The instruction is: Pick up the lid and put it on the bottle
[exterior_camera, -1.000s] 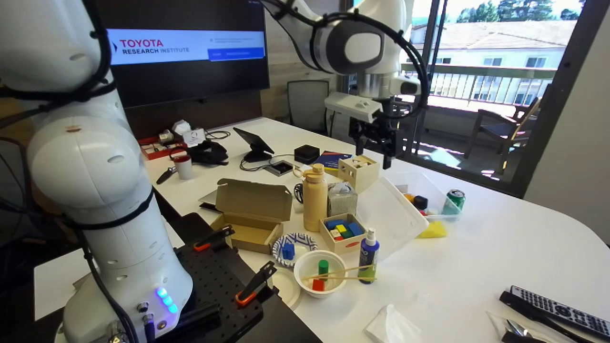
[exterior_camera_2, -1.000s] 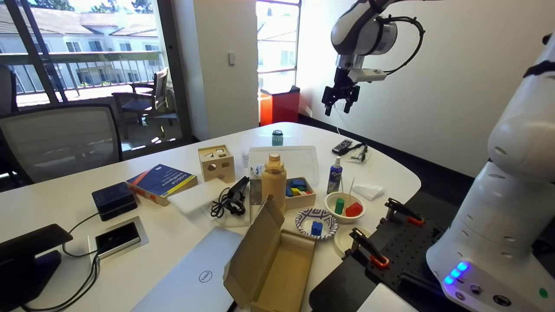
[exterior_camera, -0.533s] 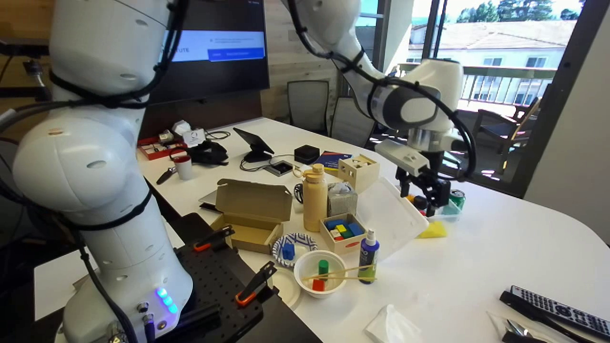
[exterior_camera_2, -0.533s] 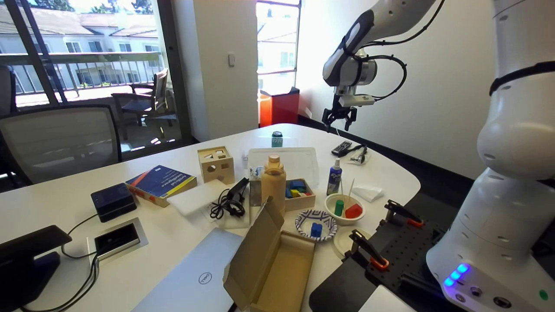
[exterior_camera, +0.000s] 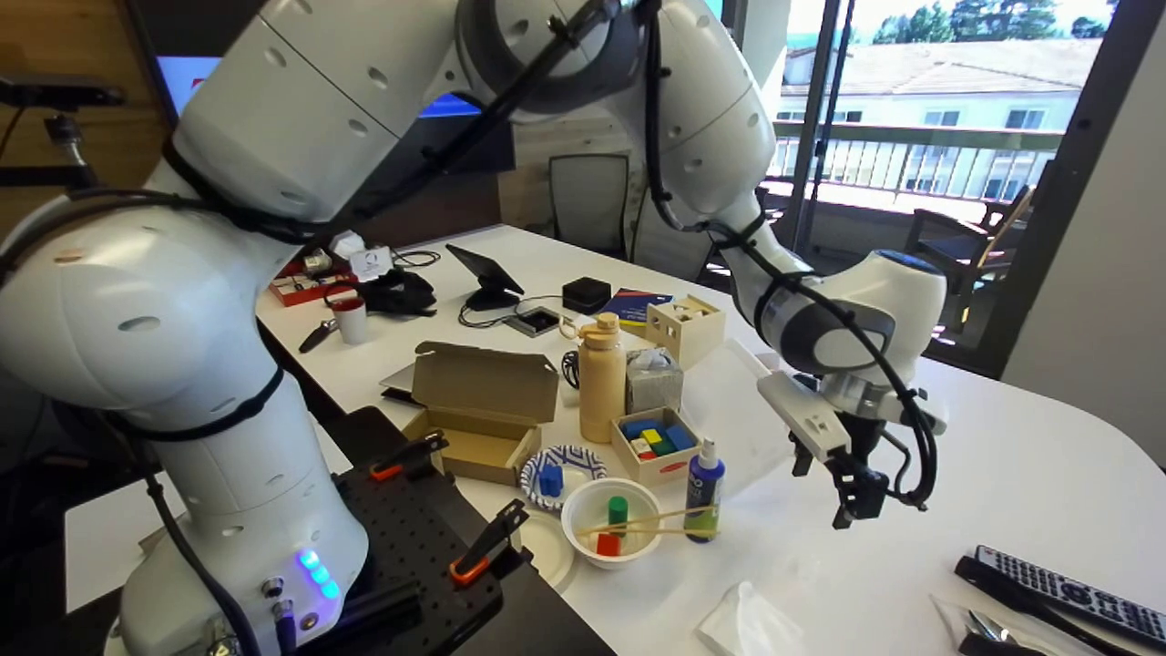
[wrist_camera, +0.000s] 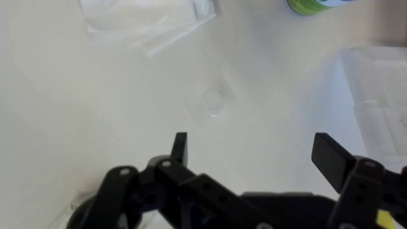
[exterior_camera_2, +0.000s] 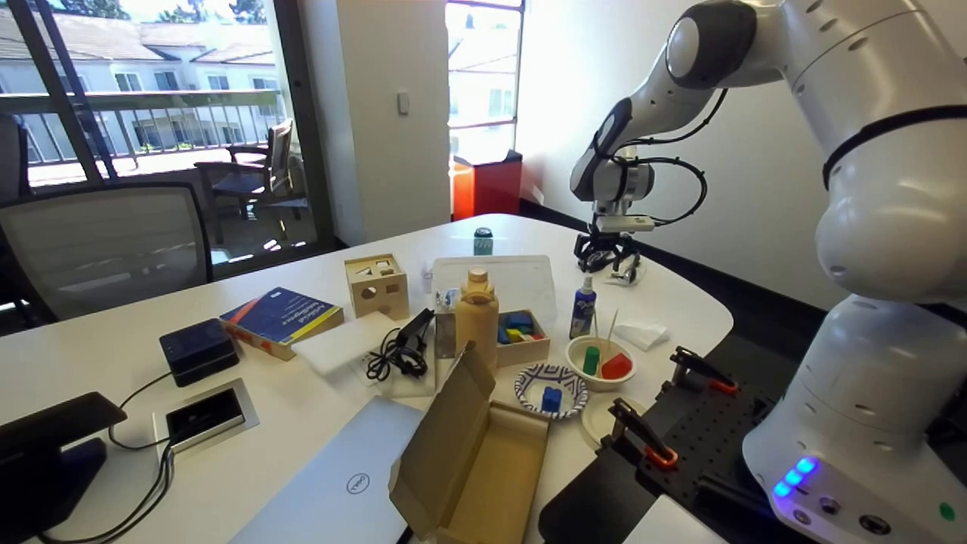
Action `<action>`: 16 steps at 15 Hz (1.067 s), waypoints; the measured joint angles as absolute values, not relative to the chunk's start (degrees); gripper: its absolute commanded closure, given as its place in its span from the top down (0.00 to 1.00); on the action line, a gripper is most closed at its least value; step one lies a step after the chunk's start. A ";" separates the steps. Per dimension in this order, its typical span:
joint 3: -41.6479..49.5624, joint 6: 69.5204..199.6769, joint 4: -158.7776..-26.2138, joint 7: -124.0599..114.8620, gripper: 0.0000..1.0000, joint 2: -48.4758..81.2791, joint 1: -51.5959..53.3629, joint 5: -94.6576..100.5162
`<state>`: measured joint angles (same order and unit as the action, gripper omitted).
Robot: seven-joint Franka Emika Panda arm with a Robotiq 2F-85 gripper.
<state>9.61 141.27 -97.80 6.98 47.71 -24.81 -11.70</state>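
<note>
Bright daylight fills a tall window (exterior_camera_2: 483,83) at twelve o'clock, beyond the white worktop (exterior_camera: 1020,456). Over that worktop hangs the tool (exterior_camera: 822,494), its two fingers (wrist_camera: 180,146) spread wide, with plain white surface showing between them.

From the gap between the fingertips, as the wrist view shows it, a small clear lid (wrist_camera: 213,102) lies on the worktop at eleven o'clock, apart from both fingers. It is see-through and blurred, so I cannot tell which way up it sits. From the lid, a white tissue (wrist_camera: 146,22) is also at eleven, the green base of the blue bottle (wrist_camera: 305,7) between one and two, and a clear plastic cover (wrist_camera: 381,105) at three.

In an exterior view the blue bottle stands upright at nine o'clock from the tool, its white spray head showing on top. From that bottle, a white bowl (exterior_camera: 588,503) holding a green block (exterior_camera: 618,512) and a red block (exterior_camera: 608,545) sits near, between eight and nine; a box (exterior_camera: 649,469) of coloured blocks (exterior_camera: 651,439) stands at ten.
</note>
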 measured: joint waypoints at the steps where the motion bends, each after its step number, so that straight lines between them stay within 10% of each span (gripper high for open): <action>1: 9.61 141.73 -97.30 6.08 1.00 49.19 -24.90 -11.70; 16: 9.65 146.70 -93.39 -0.69 1.00 58.98 -24.89 -11.70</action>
<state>9.65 146.70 -93.39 -0.69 58.98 -24.89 -11.70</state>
